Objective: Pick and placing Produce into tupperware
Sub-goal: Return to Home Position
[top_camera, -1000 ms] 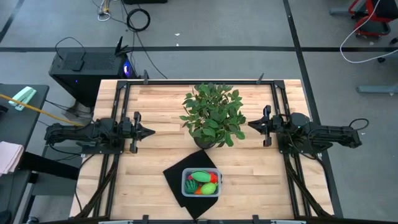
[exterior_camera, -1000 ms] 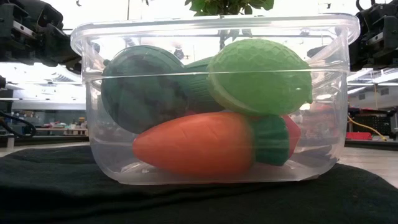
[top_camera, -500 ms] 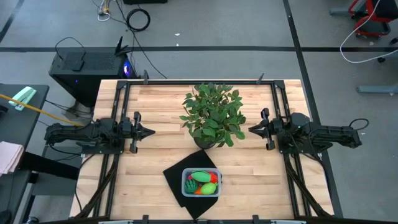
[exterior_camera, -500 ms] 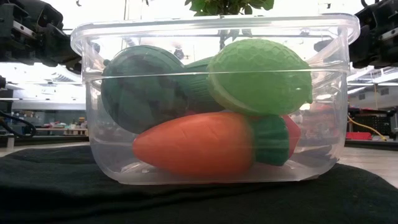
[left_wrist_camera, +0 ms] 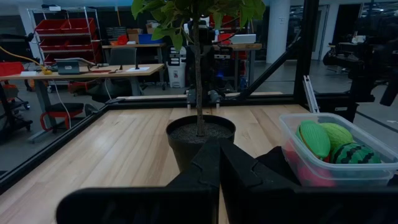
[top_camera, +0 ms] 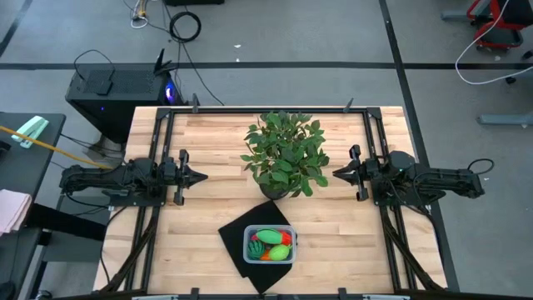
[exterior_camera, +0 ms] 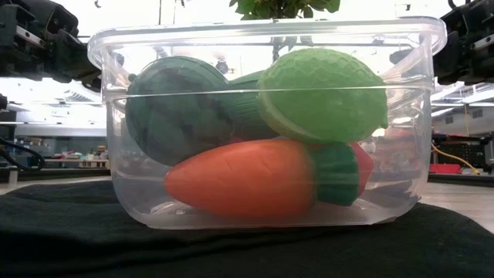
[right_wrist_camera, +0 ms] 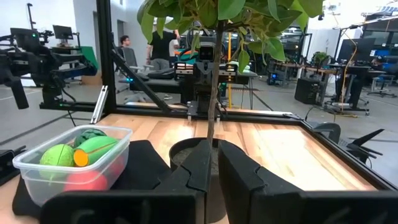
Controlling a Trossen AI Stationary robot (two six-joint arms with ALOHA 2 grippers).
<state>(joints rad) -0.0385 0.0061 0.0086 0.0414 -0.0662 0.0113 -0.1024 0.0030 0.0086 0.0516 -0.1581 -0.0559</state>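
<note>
Left claw (top_camera: 200,176) is pinched narrow, fingertips together, nothing in it, hanging by the left edge of the surface (top_camera: 200,218) and pointing inward. Right claw (top_camera: 337,172) mirrors it by the right edge, fingers drawn just as close and carrying nothing. Squarely between them stands the leafy plant (top_camera: 283,154), its dark pot (left_wrist_camera: 200,140) dead ahead of each claw and blocking the line from one to the other. Out past the pot, near the edge where the low camera sits and about midway along it, a black mat (top_camera: 236,236) carries the clear tub (top_camera: 245,246). All the produce (top_camera: 271,242) is inside: an orange carrot (exterior_camera: 247,181) at the bottom, a dark striped melon (exterior_camera: 174,108) and a light green piece (exterior_camera: 324,96) piled on top.
</note>
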